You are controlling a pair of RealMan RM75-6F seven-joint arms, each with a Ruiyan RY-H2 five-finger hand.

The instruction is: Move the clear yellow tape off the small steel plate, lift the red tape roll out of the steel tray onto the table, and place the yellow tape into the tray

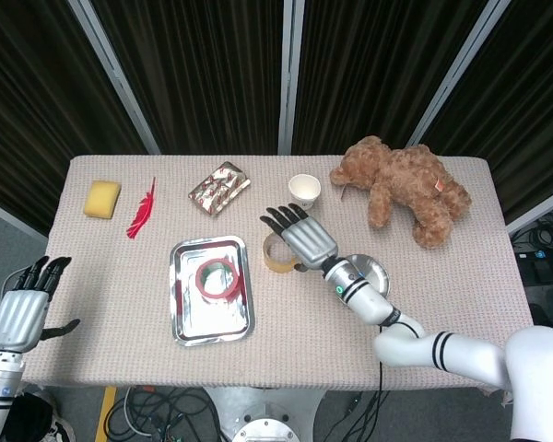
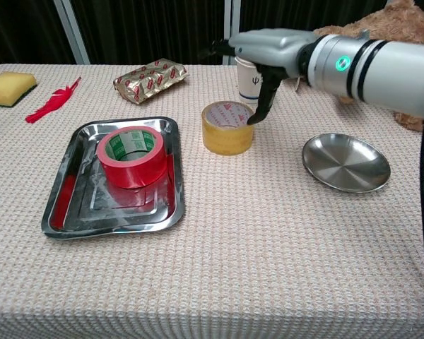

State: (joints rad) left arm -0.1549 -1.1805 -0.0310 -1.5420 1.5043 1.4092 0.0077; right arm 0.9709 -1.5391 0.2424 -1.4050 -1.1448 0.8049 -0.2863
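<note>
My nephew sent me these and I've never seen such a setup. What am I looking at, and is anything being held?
It is a two-armed robot with human-like hands, steered by a person. One picture looks down from its head, the other forward from its chest. On the table lie a steel tray holding a red tape roll, a yellow tape, a small steel plate, a cup, a teddy bear, a sponge, a feather and a foil packet. The right hand hovers above the yellow tape, fingers open. The left hand waits at the table's edge. Nothing is held.

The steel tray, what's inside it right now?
Inside the steel tray sits only the red tape roll, lying flat with its green-printed core facing up. The tray floor directly beneath the roll is covered, so nothing there can be checked.
</note>
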